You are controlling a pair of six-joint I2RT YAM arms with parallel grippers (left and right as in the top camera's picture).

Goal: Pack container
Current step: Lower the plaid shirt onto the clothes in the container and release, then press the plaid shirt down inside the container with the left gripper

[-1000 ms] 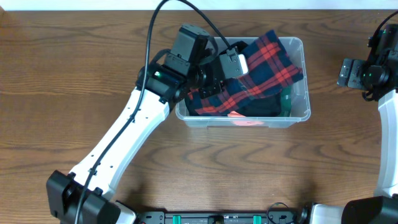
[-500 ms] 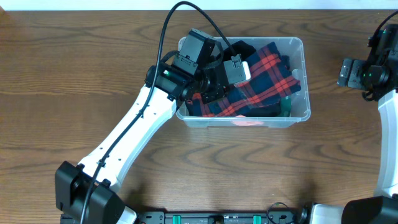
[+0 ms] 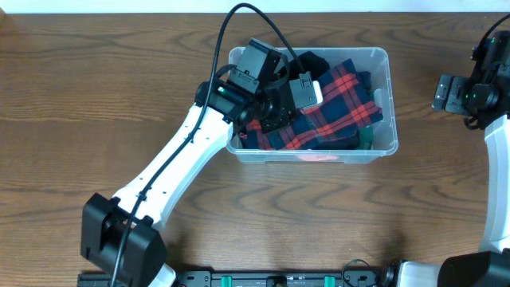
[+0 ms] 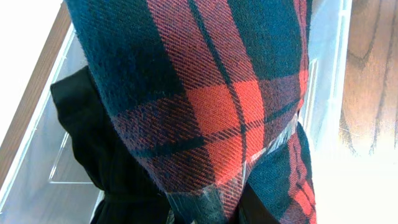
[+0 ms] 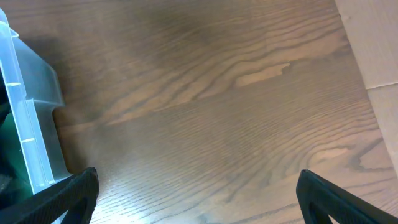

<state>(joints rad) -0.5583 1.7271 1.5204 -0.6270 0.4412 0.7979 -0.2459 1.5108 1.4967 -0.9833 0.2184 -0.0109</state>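
The clear container (image 3: 382, 60) stands at the back middle of the table. It holds a red and navy plaid cloth (image 3: 339, 100), a black garment (image 3: 309, 62) and something green (image 3: 366, 137). My left gripper (image 3: 275, 112) is above the container's left half, shut on the plaid cloth. In the left wrist view the plaid cloth (image 4: 205, 106) fills the frame and covers most of the jaws (image 4: 205, 211); the black garment (image 4: 93, 143) and the container wall (image 4: 329, 62) lie behind. My right gripper (image 3: 446, 94) is open and empty over bare table, to the right of the container (image 5: 34, 124).
The wooden table (image 3: 96, 96) extends left, right and in front of the container. A pinkish item (image 3: 312, 156) shows through the container's front wall. The table's far edge meets a pale surface (image 5: 373, 37) beyond my right gripper (image 5: 199, 208).
My left arm has come down a little over the container, carrying the plaid cloth deeper in. The cloth has shifted and bunched slightly. The right arm has not moved.
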